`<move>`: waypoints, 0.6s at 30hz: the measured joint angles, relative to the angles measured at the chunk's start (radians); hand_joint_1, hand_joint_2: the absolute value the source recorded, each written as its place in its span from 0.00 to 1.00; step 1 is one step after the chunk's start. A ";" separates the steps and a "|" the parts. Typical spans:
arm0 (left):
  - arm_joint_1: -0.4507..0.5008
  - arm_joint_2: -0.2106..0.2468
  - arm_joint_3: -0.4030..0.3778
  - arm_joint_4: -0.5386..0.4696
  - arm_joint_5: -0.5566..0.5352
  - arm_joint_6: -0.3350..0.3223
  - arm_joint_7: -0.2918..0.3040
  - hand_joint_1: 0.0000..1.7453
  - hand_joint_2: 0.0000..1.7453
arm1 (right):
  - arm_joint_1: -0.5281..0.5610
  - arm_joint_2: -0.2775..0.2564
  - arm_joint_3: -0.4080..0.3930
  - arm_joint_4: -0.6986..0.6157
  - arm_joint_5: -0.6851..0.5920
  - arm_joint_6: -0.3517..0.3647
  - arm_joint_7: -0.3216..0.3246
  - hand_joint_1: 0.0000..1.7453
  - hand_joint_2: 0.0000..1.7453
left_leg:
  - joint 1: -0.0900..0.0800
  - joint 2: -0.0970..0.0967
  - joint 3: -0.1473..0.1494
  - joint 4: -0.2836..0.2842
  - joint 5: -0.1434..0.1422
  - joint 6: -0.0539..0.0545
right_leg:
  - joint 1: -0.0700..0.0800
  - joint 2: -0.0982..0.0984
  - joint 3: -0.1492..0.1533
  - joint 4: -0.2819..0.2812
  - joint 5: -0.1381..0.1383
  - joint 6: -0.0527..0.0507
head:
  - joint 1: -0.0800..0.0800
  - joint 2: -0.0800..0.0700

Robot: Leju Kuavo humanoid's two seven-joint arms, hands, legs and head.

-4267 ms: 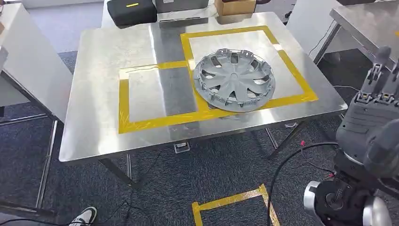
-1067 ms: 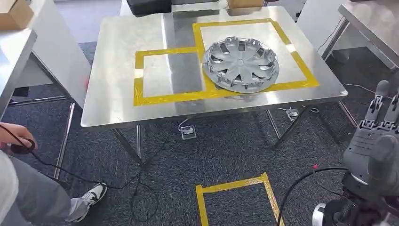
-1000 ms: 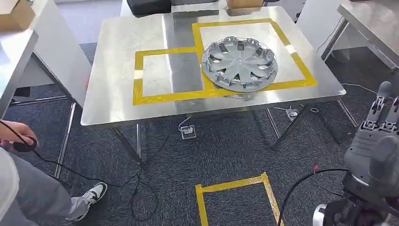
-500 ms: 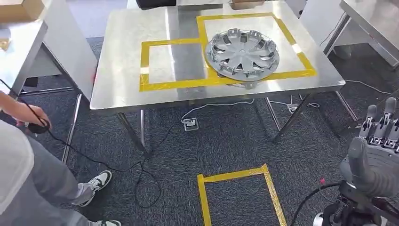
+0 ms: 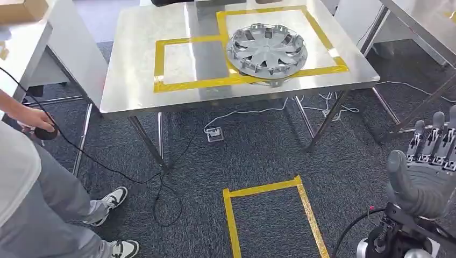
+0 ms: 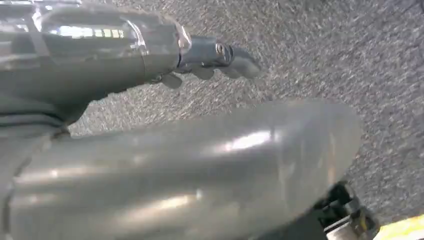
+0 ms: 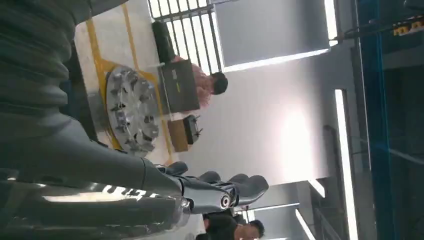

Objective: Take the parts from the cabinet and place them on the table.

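A grey wheel cover (image 5: pixel 266 51) lies flat on the steel table (image 5: pixel 129 80), inside the larger yellow tape square and overlapping its near edge. It also appears in the right wrist view as the wheel cover (image 7: pixel 131 112). My right hand (image 5: pixel 430 174) is raised at the lower right, well short of the table, fingers straight and holding nothing. Its fingers (image 7: pixel 220 192) stretch out in the right wrist view. My left hand (image 6: pixel 215 57) hangs over the carpet with fingers extended and nothing in it.
A person stands at the left, one hand (image 5: pixel 37 121) on a black device with a cable trailing across the carpet. A yellow tape square (image 5: pixel 269 220) marks the floor in front of me. Other tables stand at the left (image 5: pixel 21 37) and right (image 5: pixel 425 21).
The whole picture has shifted: the camera has moved back and the table sits higher and farther. The person has come into view at the left. My right hand sits lower in the picture.
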 joint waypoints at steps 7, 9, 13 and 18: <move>0.000 -0.002 0.000 0.000 0.005 0.000 0.004 0.00 0.00 | -0.021 -0.004 0.027 -0.002 0.098 -0.031 0.052 0.00 1.00 | 0.001 -0.005 -0.026 0.287 -0.192 0.004 | 0.027 -0.010 -0.096 0.010 0.072 -0.038 | -0.024 0.000; 0.000 -0.002 0.000 0.000 0.005 0.000 0.005 0.00 0.00 | -0.023 -0.004 0.032 -0.002 0.099 -0.033 0.053 0.00 1.00 | -0.009 -0.006 0.074 0.177 -0.110 0.019 | 0.030 -0.010 -0.123 0.019 0.089 -0.038 | -0.026 0.000; -0.008 0.003 0.000 0.000 0.005 0.000 0.004 0.00 0.00 | -0.033 -0.008 0.038 -0.006 0.104 -0.035 0.055 0.00 1.00 | -0.028 -0.010 0.216 -0.058 -0.143 0.044 | 0.027 -0.013 -0.141 0.017 0.131 -0.025 | -0.026 0.000; -0.005 0.001 0.000 0.000 0.006 0.000 0.005 0.00 0.00 | -0.032 -0.018 0.051 -0.010 0.105 -0.037 0.059 0.00 1.00 | -0.016 -0.005 0.151 -0.074 -0.072 0.069 | 0.024 -0.002 -0.182 0.106 -0.008 0.002 | -0.016 0.000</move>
